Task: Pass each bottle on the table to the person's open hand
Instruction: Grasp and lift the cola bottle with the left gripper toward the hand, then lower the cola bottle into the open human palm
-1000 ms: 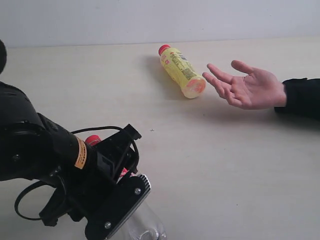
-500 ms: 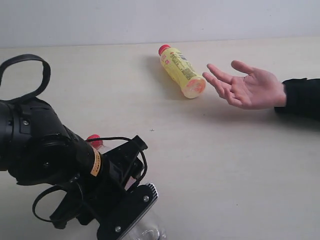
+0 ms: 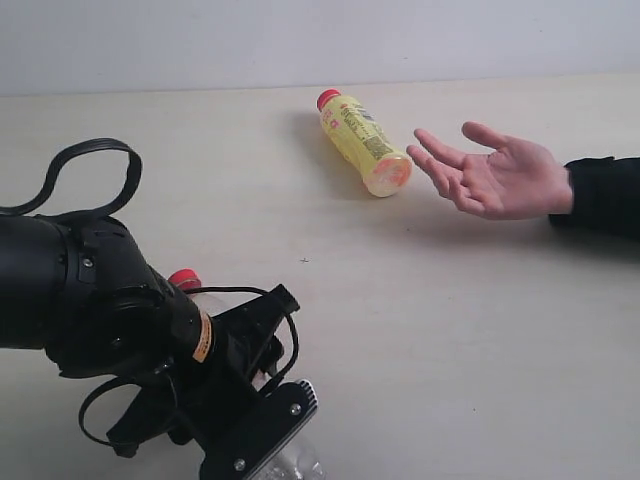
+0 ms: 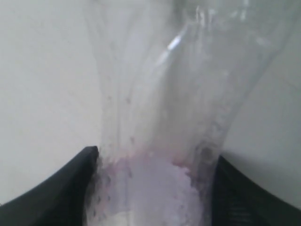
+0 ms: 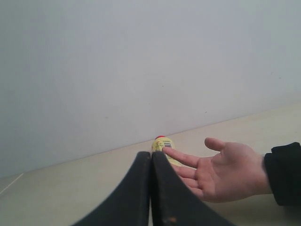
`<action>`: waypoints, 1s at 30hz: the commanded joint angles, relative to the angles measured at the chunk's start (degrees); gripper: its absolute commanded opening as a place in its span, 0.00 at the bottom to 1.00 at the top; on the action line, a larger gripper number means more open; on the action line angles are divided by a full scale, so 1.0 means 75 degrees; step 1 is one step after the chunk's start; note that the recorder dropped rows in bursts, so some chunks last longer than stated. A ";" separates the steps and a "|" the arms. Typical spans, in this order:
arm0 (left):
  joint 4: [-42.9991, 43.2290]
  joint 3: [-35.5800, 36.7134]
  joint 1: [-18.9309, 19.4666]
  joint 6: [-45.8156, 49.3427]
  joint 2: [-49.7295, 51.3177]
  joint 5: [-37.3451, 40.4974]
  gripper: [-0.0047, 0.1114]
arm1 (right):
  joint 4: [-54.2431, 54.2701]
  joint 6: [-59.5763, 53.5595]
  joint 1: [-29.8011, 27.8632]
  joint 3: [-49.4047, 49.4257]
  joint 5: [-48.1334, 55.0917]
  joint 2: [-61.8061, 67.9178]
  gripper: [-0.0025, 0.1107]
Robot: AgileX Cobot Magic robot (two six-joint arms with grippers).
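Note:
A clear bottle (image 4: 155, 94) with a red cap (image 3: 184, 279) lies on the table (image 3: 420, 330) at the front left. My left gripper (image 4: 156, 153) is over it, and the black fingers (image 4: 80, 183) press on both of its sides, so it is shut on the bottle. The bulky left arm (image 3: 100, 300) hides most of the bottle in the exterior view. A yellow bottle (image 3: 363, 144) with a red cap lies at the back, just left of the person's open hand (image 3: 500, 180). My right gripper (image 5: 151, 157) is shut and empty, facing the hand (image 5: 225, 174) and the yellow bottle (image 5: 161, 142). No other bottles show.
The person's dark sleeve (image 3: 605, 195) comes in from the right edge. A black cable loop (image 3: 90, 175) stands up from the left arm. A pale wall (image 3: 300, 40) runs behind the table.
My left arm has swung lower and further over the clear bottle, and its cable loop has come into view. The yellow bottle and the hand have not moved.

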 commanded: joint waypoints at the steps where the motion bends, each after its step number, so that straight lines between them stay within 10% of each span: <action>1: -0.0024 -0.0192 -0.0061 -0.1063 -0.0138 -0.0090 0.04 | -0.0032 -0.0070 -0.0027 -0.0039 0.0013 -0.0052 0.02; 12: -0.0009 -0.1856 -0.0061 -0.7538 -0.0713 -0.0092 0.04 | -0.0032 -0.0070 -0.0027 -0.0039 0.0013 -0.0052 0.02; 30: 0.5322 -0.4476 -0.0522 -0.3205 0.0643 -0.0485 0.04 | -0.0032 -0.0070 -0.0027 -0.0039 0.0013 -0.0052 0.02</action>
